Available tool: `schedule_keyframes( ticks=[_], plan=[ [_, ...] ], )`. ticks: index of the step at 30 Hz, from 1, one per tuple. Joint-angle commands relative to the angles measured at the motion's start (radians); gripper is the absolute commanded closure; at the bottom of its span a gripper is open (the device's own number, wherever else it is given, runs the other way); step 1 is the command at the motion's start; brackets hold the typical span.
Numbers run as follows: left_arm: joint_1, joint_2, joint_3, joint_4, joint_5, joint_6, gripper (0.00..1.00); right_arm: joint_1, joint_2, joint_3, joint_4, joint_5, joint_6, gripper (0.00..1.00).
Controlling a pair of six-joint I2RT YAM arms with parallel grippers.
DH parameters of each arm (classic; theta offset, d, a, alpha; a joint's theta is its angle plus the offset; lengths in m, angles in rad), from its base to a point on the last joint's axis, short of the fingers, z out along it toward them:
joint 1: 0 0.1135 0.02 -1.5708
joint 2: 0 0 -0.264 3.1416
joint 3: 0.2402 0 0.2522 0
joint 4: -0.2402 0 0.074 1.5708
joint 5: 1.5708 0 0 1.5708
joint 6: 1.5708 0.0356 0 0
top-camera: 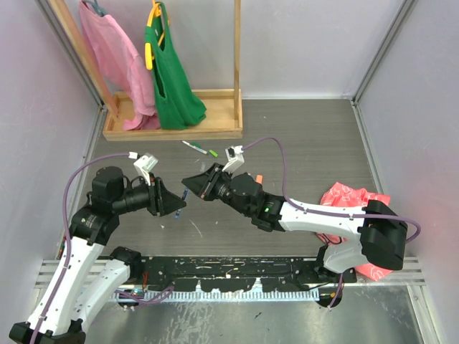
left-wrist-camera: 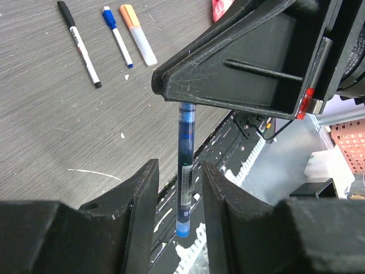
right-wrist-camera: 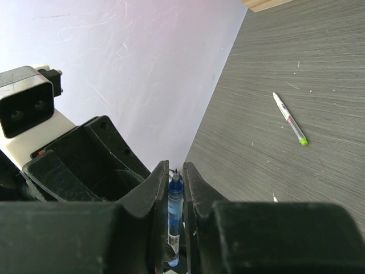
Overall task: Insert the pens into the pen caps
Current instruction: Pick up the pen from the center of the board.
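Observation:
My right gripper (right-wrist-camera: 175, 166) is shut on a blue pen (right-wrist-camera: 174, 206) and holds it in the air, bare tip outward. In the left wrist view the same blue pen (left-wrist-camera: 185, 154) hangs from the right fingers (left-wrist-camera: 239, 68), between the spread fingers of my left gripper (left-wrist-camera: 179, 166) without touching them. The left gripper is open. From above, the left gripper (top-camera: 174, 202) and right gripper (top-camera: 191, 183) meet nose to nose at the table's middle left. I see what looks like a loose green pen cap.
A black pen (left-wrist-camera: 80, 44), a blue pen (left-wrist-camera: 117, 36) and an orange highlighter (left-wrist-camera: 138, 35) lie on the table. A green-ended pen and a small green piece lie near a wooden rack (top-camera: 172, 132) with pink and green clothes. A red bag (top-camera: 350, 196) lies at the right.

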State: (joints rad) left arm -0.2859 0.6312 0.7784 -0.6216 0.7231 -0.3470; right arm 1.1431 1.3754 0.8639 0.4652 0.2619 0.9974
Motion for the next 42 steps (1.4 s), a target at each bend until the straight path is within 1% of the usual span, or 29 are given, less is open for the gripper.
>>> schedule_keyframes(
  ticks=[1, 8, 9, 14, 24, 30, 32, 37, 39, 42],
  plan=[
    [0.002, 0.000, -0.002, 0.053, 0.019, 0.006, 0.62, -0.003, -0.002, 0.014, 0.085, -0.016, -0.008, 0.98],
    [0.004, 0.001, -0.008, 0.061, 0.017, 0.000, 0.63, -0.003, 0.027, 0.038, 0.106, -0.034, -0.001, 0.99],
    [0.003, 0.000, -0.007, 0.062, 0.017, 0.000, 0.64, -0.003, 0.032, 0.041, 0.110, -0.069, 0.000, 0.99],
    [0.002, -0.001, -0.010, 0.065, 0.016, -0.004, 0.68, -0.003, 0.045, 0.043, 0.120, -0.090, 0.006, 1.00],
    [0.004, 0.004, -0.010, 0.064, 0.015, -0.004, 0.66, -0.003, 0.038, 0.031, 0.161, -0.089, 0.030, 1.00],
    [0.003, 0.005, -0.010, 0.064, 0.016, -0.005, 0.72, -0.003, 0.030, 0.020, 0.171, -0.079, 0.029, 1.00],
    [0.003, 0.006, -0.010, 0.065, 0.016, -0.005, 0.75, -0.003, 0.028, 0.017, 0.172, -0.078, 0.029, 1.00],
    [0.002, 0.007, -0.011, 0.065, 0.015, -0.006, 0.93, -0.003, 0.027, 0.013, 0.170, -0.079, 0.028, 0.99],
    [0.003, 0.008, -0.010, 0.064, 0.006, -0.007, 1.00, -0.003, 0.025, 0.012, 0.160, -0.077, 0.018, 0.95],
    [0.004, 0.008, -0.009, 0.056, -0.021, -0.009, 1.00, -0.003, 0.013, 0.009, 0.129, -0.068, -0.004, 0.83]
  ],
)
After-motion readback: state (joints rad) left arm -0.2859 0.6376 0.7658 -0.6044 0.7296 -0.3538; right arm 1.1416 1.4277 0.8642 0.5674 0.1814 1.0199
